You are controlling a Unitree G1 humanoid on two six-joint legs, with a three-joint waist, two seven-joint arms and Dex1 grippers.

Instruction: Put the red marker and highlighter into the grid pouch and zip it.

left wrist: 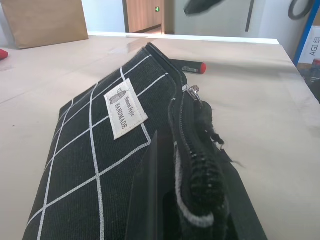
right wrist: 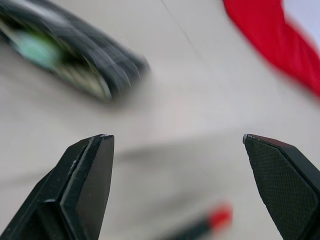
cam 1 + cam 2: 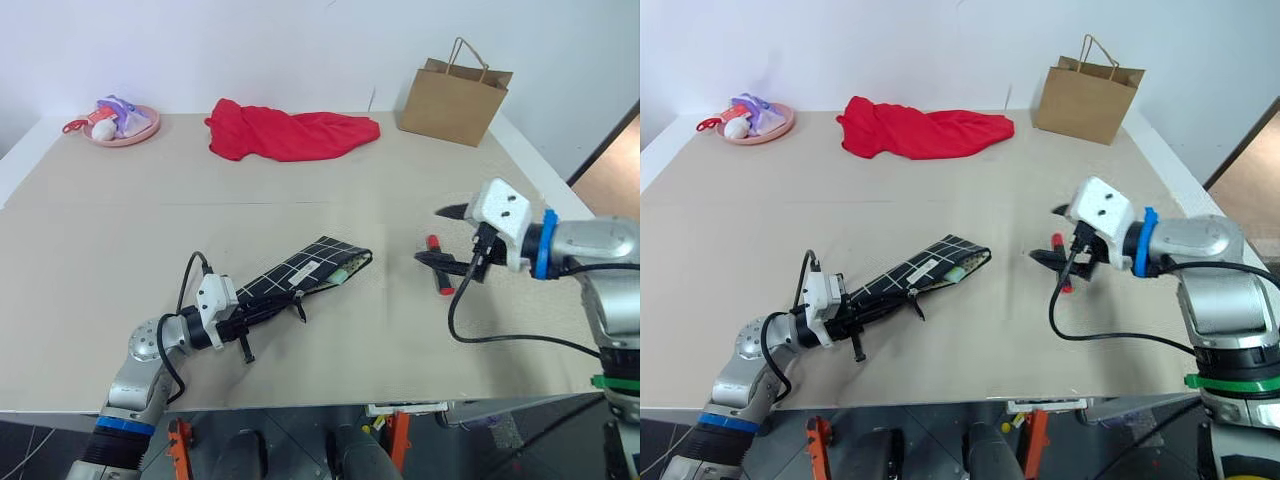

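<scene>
On the near table (image 3: 80, 300):
Grid pouch (image 3: 300, 270): lying open-mouthed, showing the highlighter (image 3: 343, 270) inside.
Left gripper (image 3: 262, 310): pinching the pouch's near end.
Right gripper (image 3: 442, 235): hovering, fingers spread, above the red marker (image 3: 438, 266).

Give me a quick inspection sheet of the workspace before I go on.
Surface: beige table, flat and dry.
Job's things: grid pouch lies mid-table, mouth open, green highlighter showing inside; red marker on the table, not yet in.
Clutter: red cloth, brown paper bag, pink dish with small toys, all at the far edge.
Grippers: left gripper shut on the pouch's zipper end; right gripper open, empty, over the marker.
Cables: black cable loops from the right wrist; another at the left wrist.
Surroundings: white wall behind.
</scene>
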